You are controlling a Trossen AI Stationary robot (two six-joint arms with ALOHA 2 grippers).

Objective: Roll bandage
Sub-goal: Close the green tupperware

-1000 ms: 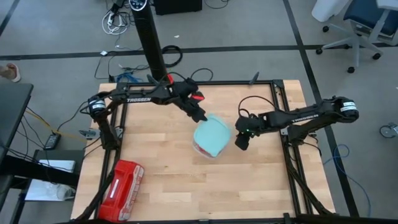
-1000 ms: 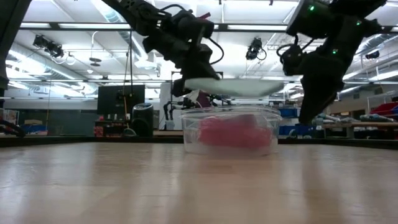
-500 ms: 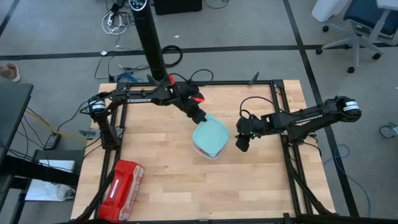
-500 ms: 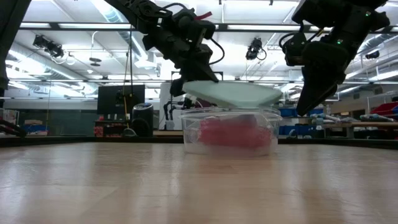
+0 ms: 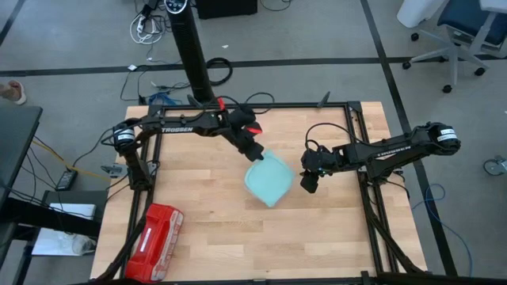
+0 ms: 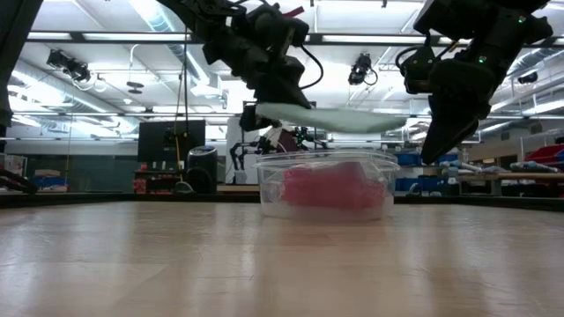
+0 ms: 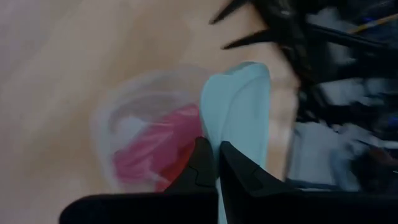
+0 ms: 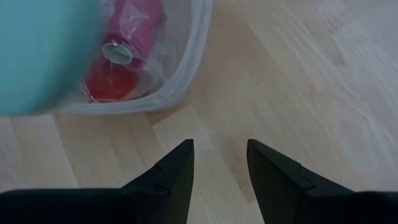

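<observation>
A clear plastic tub (image 6: 324, 185) stands on the wooden table at its middle. The dusky pink-red bandage (image 6: 328, 187) lies rolled inside it and also shows in the right wrist view (image 8: 138, 22) and the left wrist view (image 7: 152, 146). My left gripper (image 5: 255, 152) is shut on a pale teal lid (image 5: 268, 179) that hangs just above the tub and hides it from above. My right gripper (image 5: 307, 182) is open and empty, just off the tub's right side, above the table (image 8: 221, 163). My left gripper pinches the teal lid's far-left rim (image 7: 214, 140) between its two fingers, one on each face of the lid. The fingers slant down from the table's far left. The lid is lifted clear of the tub, about level (image 6: 339, 117), reaching out beyond the fingers.
A glossy red plastic case (image 5: 154, 241) lies at the table's near left corner. A small bright red lump (image 8: 106, 84) lies in the tub beside the bandage. Bare wood lies in front of and to the right of the tub.
My left gripper dipped the lid so that its free end tilted down toward the tub's rim, then raised it again. The lid now hangs about level, clear above the tub. The tub and the bandage have stayed in place.
</observation>
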